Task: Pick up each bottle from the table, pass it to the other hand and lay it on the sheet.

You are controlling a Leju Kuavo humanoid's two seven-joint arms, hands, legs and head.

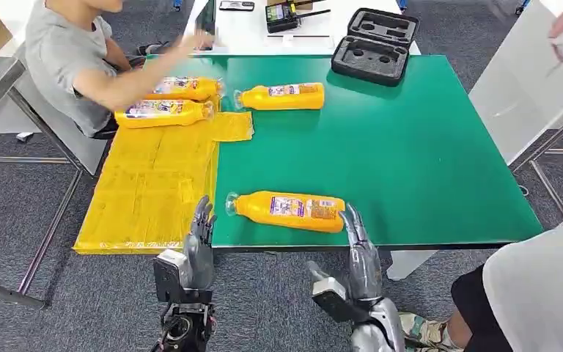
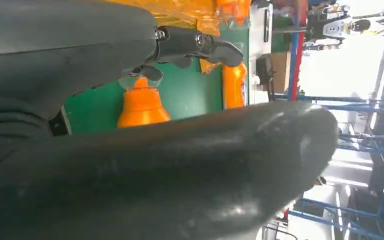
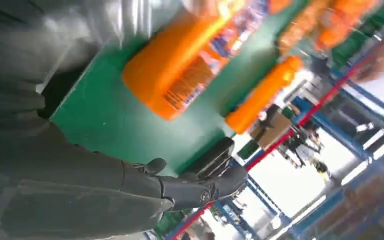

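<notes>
Lying on its side near the front edge of the green counter (image 1: pixel 410 161), the nearest bottle (image 1: pixel 289 210) serves as the landmark, its clear cap end pointing toward the yellow sheet (image 1: pixel 150 187). Far to its left and beyond, a person in a grey shirt (image 1: pixel 62 59) leans over the counter's back corner, one arm stretched across two more bottles: the sheet's front bottle (image 1: pixel 163 113) lies on the sheet's far end and the sheet's rear bottle (image 1: pixel 187 87) sits just behind it. The sheet itself drapes over the counter's left part, just left of the landmark's cap.

The left hand (image 1: pixel 199 246) stands at the counter's front edge just left of the cap, fingers up and spread, holding nothing; the left wrist view shows the bottle's orange neck beyond its fingers (image 2: pixel 200 45). Beyond the landmark, well apart from it, a fourth bottle (image 1: pixel 280 96) lies on bare green just right of the sheet's far corner.

The right hand (image 1: pixel 359 249) rises at the landmark's base end, fingers apart and empty, fingertips just beside the bottle; whether they touch it cannot be told. Farther back and right, an open black case (image 1: pixel 374 45) rests on the counter's rear edge.
</notes>
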